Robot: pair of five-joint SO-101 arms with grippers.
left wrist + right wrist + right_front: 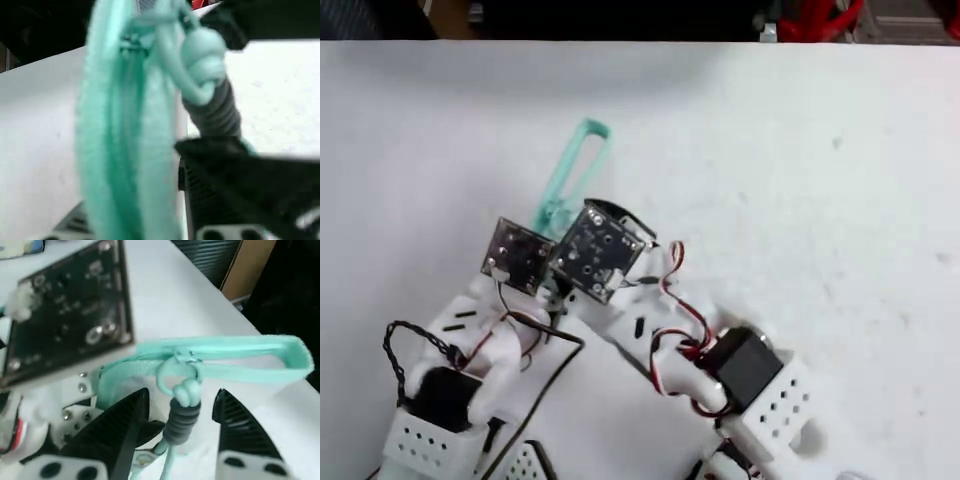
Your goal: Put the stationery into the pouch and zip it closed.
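Two claws meet at one end of the mint-green pouch. The right claw is released. Its black fingers stand well apart, one on either side of the zipper pull, and as far as we can see neither touches it. Between them lies the pull's grey ribbed bead. A knotted mint cord ties the bead to the slider, which sits partway along the pouch's zip.

The left claw is right against the same end of the pouch, so close that the fuzzy fabric crowds its wrist view. We cannot tell whether it is clenched on the pouch or released.

From the slider toward the claws the two zip edges run together. From the slider to the far end they stand apart, and that end gapes as a narrow loop. We cannot see inside the pouch.

The pouch stands on its long edge on the white tabletop, with the zip side turned upward. The left arm's camera board and the right arm's camera board sit side by side over the pouch's clawed end, almost touching.
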